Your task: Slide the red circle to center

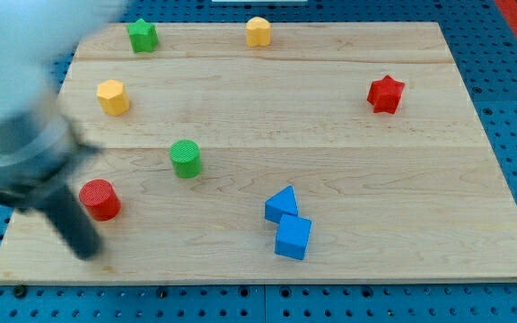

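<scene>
While my tip [86, 251] sits just below-left of red circle [100, 199], no hand fitted, nothing held

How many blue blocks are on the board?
2: a blue triangle and a blue cube, touching, at the view's bottom, right of centre. The blurred arm might hide others.

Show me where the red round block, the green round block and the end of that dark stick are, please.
red circle [100, 198]: camera view, on its flat top face.
green circle [185, 157]: camera view, on its top face.
my tip [85, 248]: camera view, at the rod's very lower end, just below-left of the red circle.
</scene>
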`<state>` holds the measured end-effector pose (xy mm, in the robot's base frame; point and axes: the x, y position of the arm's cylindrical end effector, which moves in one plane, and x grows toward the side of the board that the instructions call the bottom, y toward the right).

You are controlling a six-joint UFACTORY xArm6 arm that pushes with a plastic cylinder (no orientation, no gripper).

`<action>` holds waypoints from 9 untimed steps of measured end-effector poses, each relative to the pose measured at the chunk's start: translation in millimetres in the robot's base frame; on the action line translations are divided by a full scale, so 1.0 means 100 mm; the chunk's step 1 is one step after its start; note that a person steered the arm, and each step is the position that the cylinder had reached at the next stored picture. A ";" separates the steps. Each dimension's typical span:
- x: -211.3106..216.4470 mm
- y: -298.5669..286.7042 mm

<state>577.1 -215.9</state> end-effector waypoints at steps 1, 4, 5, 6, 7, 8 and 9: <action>-0.76 0.11; -0.51 0.50; -0.67 1.17; -1.32 0.98; -1.43 0.86; -1.66 0.31; -1.99 1.08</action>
<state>378.2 -107.9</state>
